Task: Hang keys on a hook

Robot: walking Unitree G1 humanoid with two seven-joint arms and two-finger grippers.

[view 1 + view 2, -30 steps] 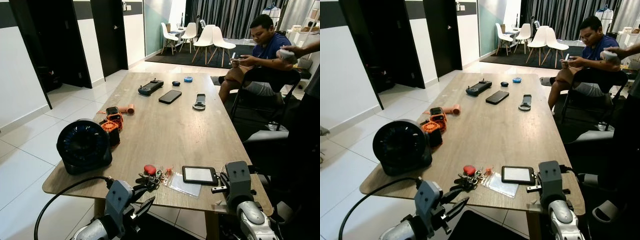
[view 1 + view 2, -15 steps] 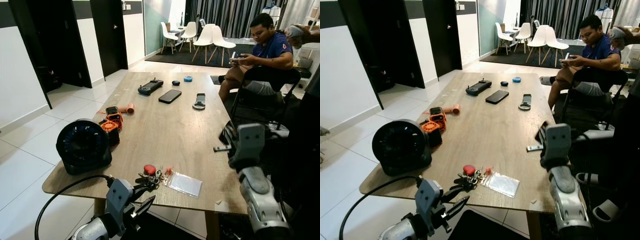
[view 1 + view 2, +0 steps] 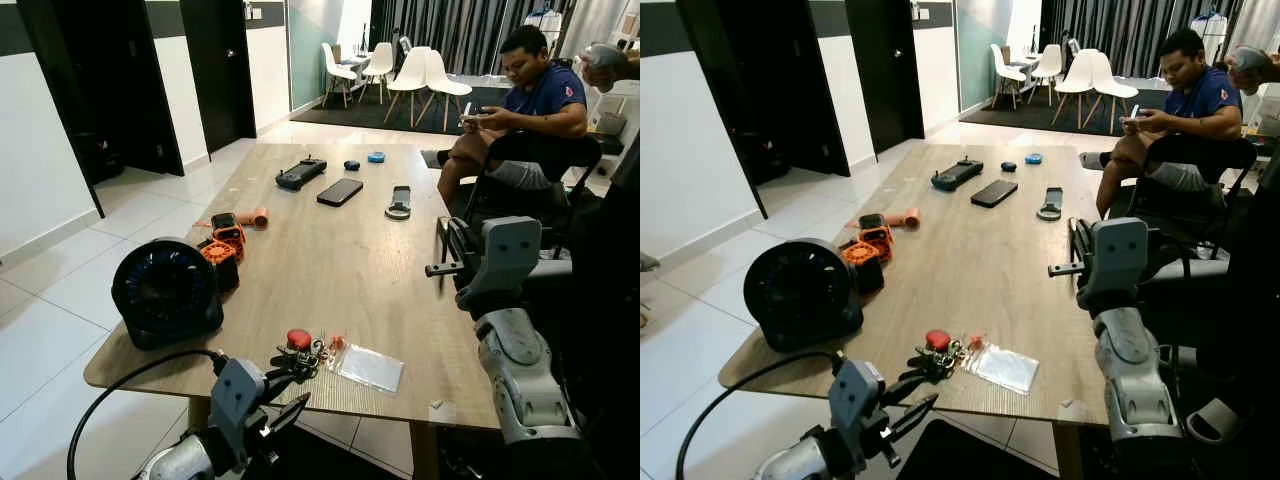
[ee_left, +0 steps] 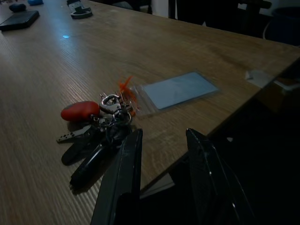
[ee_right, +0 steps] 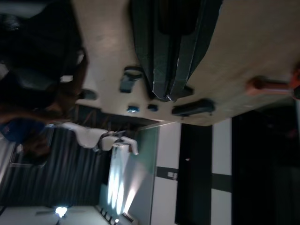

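Long wooden table point(image 3: 340, 270) in a tiled room, black doors along the left wall, white chairs point(image 3: 420, 75) and dark curtains at the far end. At the table's near left, round black fan point(image 3: 166, 292); just behind it, orange-and-black tool point(image 3: 225, 250) and a small orange cylinder point(image 3: 257, 216). Below the near edge, left gripper point(image 3: 283, 412), two black fingers point(image 4: 123, 178) parted with nothing between them, tips just short of the keys. Keys point(image 3: 303, 352) flat on the wood near the front edge: red fob, dark key heads, silver clip, small orange tag. Touching that bunch on its right, clear plastic card sleeve point(image 3: 371, 368). Further back along the middle, black controller point(image 3: 300, 174), black phone point(image 3: 340, 192), a small dark puck point(image 3: 352, 166), a blue puck point(image 3: 376, 157) and a grey strap-like item point(image 3: 399, 203). Near the front right corner, a small scrap of white tape point(image 3: 436, 405). Over the right edge, right gripper point(image 3: 447, 238) raised above the tabletop, fingers pointing toward the far end; in the right wrist view, fingers point(image 5: 171, 51) pressed together on a thin black-framed card holder. Beyond the right side, seated person point(image 3: 520, 110) in a blue shirt, looking down at something held in both hands.
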